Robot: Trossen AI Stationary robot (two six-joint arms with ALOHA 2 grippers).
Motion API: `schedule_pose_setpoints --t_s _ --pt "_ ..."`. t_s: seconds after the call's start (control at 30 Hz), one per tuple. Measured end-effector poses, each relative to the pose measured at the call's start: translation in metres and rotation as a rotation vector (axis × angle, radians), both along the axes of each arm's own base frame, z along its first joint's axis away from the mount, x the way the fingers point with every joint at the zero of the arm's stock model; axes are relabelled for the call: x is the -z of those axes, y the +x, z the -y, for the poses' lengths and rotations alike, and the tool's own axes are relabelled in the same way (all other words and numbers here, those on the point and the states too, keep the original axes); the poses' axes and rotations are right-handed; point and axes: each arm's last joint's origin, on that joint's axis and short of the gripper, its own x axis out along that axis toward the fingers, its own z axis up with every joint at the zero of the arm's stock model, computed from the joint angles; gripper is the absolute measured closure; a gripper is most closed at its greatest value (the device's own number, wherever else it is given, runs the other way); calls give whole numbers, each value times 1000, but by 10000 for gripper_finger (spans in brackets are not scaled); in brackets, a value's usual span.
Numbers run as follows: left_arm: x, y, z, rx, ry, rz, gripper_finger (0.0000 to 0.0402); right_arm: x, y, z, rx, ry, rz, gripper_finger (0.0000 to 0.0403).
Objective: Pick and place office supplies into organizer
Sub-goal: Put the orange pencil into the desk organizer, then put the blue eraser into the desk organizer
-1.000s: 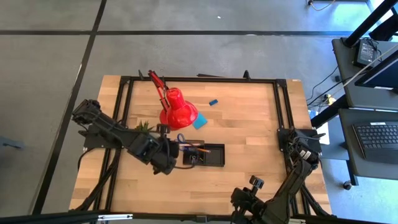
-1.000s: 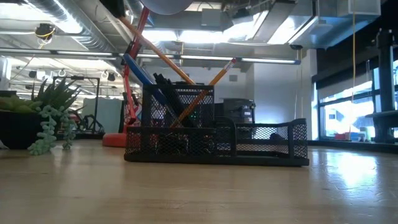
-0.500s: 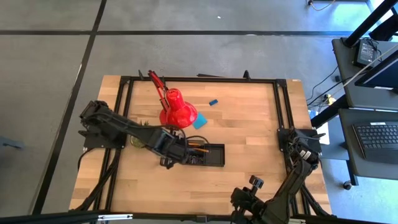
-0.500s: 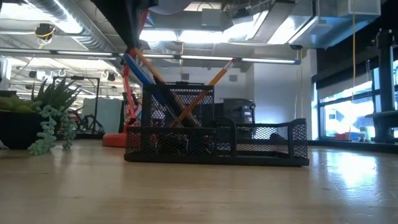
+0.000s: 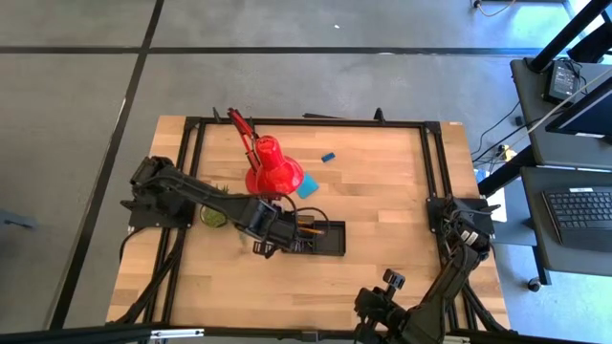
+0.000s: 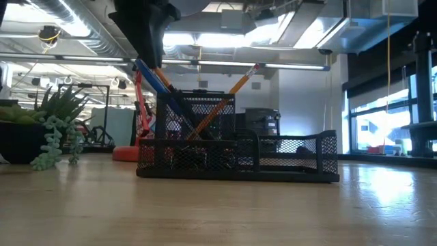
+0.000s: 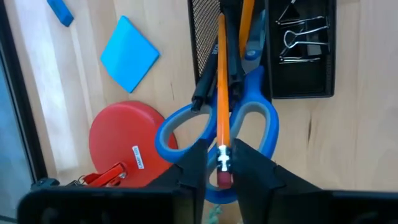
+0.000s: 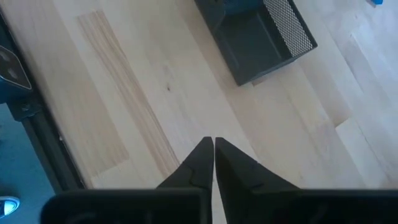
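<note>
The left gripper (image 7: 220,163) hovers at the organizer's (image 5: 330,241) left end near the frame's centre, fingers slightly parted around an orange pencil's (image 7: 221,93) eraser end. The right gripper (image 8: 213,149), pressed together, waits at the table's front edge.

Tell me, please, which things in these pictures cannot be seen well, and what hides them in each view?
- Organizer, high view: its near-lamp end lies under the left gripper.
- Binder clips, left wrist view: too tangled to count.
- Scissors, left wrist view: blades hidden behind the pencil and pens.
- Right gripper: only its closed jaws show in the right wrist view.
- Eraser, high view: too small for detail.
</note>
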Motion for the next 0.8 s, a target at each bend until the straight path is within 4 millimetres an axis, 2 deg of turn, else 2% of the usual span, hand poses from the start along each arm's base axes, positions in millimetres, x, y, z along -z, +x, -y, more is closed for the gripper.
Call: schedule_pose_setpoints --t_s 0.17,0.43,0.53,0.63,0.73,0.8 --pt "-11 -7 0 5 -7 28 312 0 0 0 0 0 0 382" --pt "-47 -32 -3 -50 -114 148 305 -1 3 3 12 -17 32 382" --pt "-61 -43 4 -35 -108 236 306 -1 14 11 25 -43 50 382" --pt "-75 -56 13 -12 -42 363 306 -2 25 22 -36 -94 7 382" --pt "-84 -74 22 30 -60 473 308 -13 29 34 -86 -131 2 382" --pt "-86 -88 27 48 -99 532 308 -26 23 46 -84 -131 20 381"
